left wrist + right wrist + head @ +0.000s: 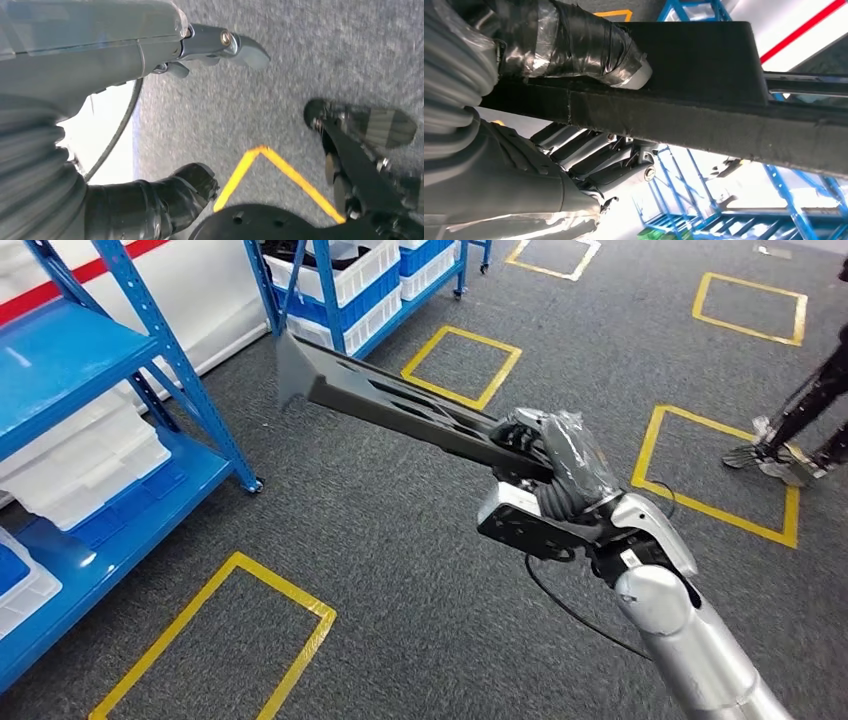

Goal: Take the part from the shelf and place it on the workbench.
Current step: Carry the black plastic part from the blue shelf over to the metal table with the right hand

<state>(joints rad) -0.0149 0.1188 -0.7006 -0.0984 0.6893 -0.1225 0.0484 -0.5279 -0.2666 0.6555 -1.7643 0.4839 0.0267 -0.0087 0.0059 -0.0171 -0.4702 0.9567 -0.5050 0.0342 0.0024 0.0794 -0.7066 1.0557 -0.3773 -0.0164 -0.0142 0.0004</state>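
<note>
The part (390, 400) is a long dark grey bar with a flat plate at its far end. My right hand (550, 465) grips it by the near end and holds it out level above the carpet, pointing toward the shelves. In the right wrist view the part (704, 120) runs across the picture, with the taped thumb (574, 45) on one side of it and the fingers (589, 155) wrapped under the other. My left hand (90, 60) hangs over the floor, its thumb (220, 42) and a dark finger (170, 195) apart with nothing between them.
A blue shelf (190, 390) with white bins (90, 465) stands at the left. A second blue rack (340, 290) with white crates is at the back. Yellow tape squares (460, 365) mark the grey carpet. A robot's legs (800, 420) stand at the right edge.
</note>
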